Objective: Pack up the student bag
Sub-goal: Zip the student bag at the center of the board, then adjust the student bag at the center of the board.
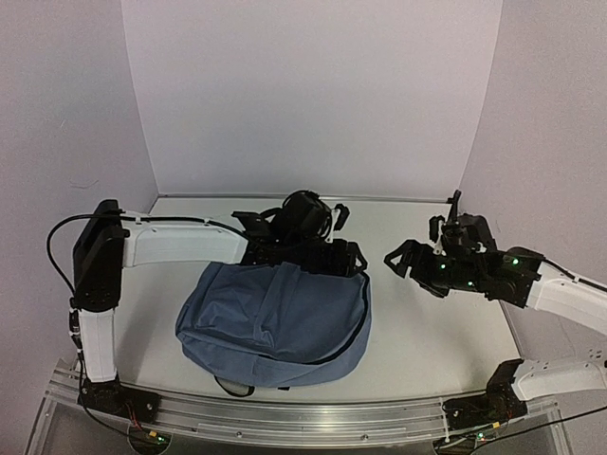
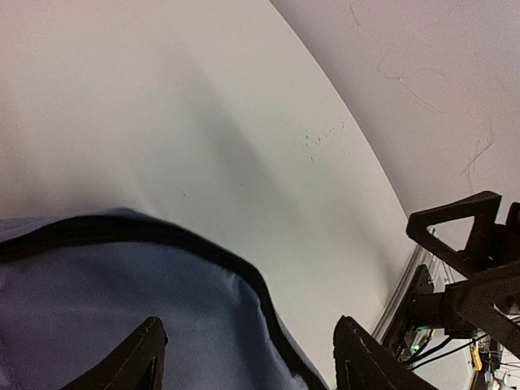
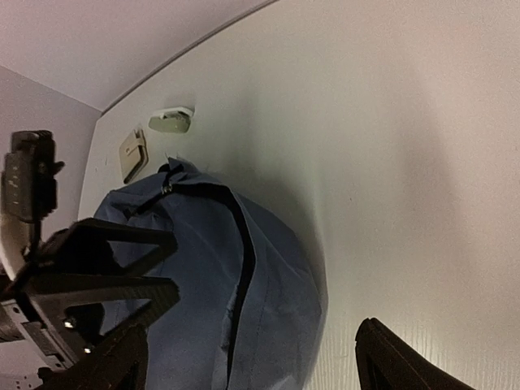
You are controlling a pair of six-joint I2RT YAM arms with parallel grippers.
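While the student bag (image 1: 275, 318) is lying flat on the table (image 1: 427, 332) at centre, toward 6 o'clock, your left gripper (image 2: 248, 341) is hovering over its 1 o'clock edge, fingers spread and pinching nothing. Your right gripper (image 3: 253, 325) is hanging at the bag's 3 o'clock, clear of it, jaws standing wide apart.

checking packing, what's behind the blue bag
The left gripper, open, sits at the far edge of the student bag amid black shapes I can't tell apart. Anything beneath them is hidden.
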